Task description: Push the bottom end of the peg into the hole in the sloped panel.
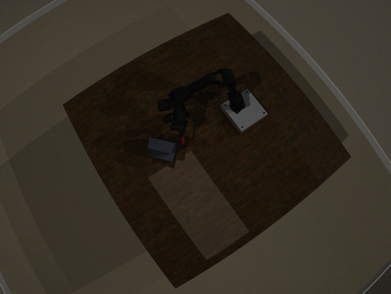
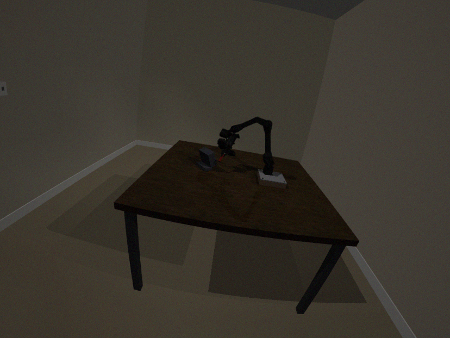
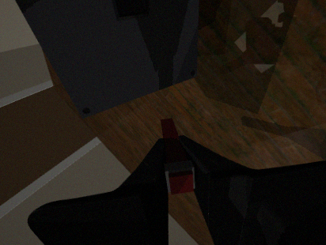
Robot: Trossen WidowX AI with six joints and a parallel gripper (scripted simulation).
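Red peg [image 3: 174, 158] clenched in the claw [image 3: 179, 160], clear above the table [image 1: 268, 164], beside the grey sloped panel [image 1: 161, 148].

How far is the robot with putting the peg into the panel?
Done: the gripper is shut on the red peg, lifted off the table. In hand: carrying it beside the grey panel, tip tilted down toward it. Left: align with the hole, push in fully, release, move away.
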